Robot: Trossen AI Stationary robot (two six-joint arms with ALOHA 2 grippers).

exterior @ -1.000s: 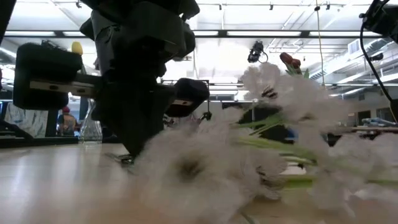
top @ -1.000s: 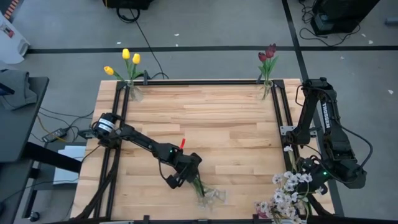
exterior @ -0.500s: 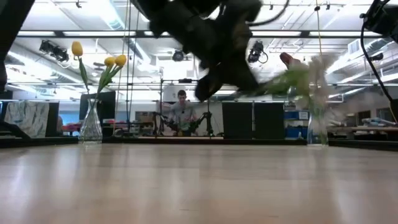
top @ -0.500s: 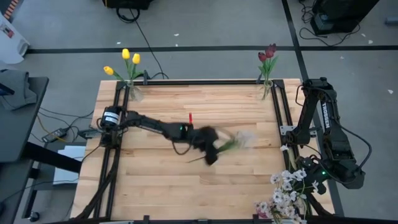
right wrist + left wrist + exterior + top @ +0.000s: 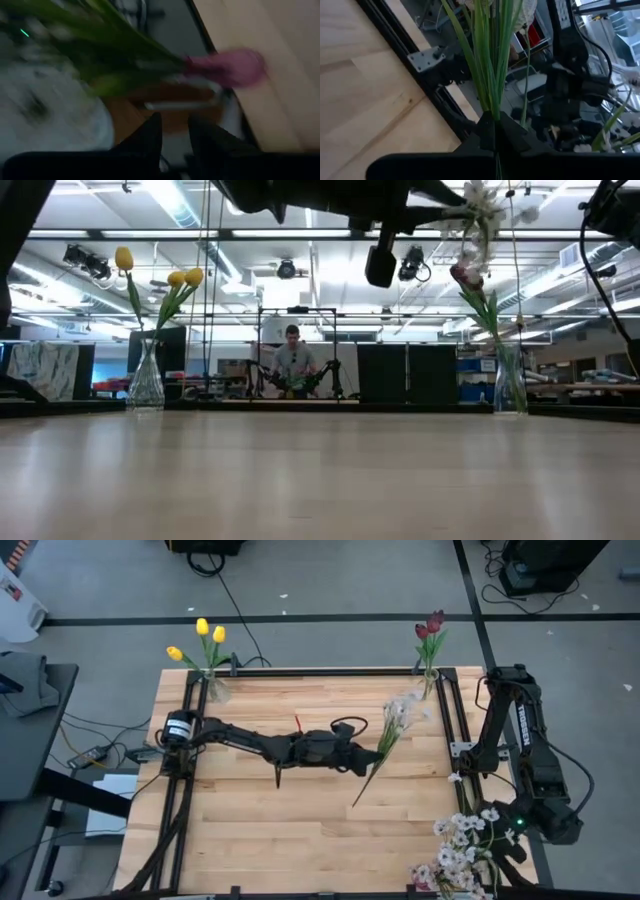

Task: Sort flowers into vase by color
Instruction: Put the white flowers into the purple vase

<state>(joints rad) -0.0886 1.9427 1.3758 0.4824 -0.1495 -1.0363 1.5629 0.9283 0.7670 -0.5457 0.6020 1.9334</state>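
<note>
The left gripper is above the middle of the tabletop, its fingers clamped on the stems of a white spray that slants up toward the red tulips in the far right vase. Yellow tulips stand in the far left vase. The right gripper hangs at the near right corner beside more white flowers; whether its narrow fingers hold anything cannot be told.

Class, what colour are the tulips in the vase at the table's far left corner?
Yellow tulips, clearest in the high view.
</note>
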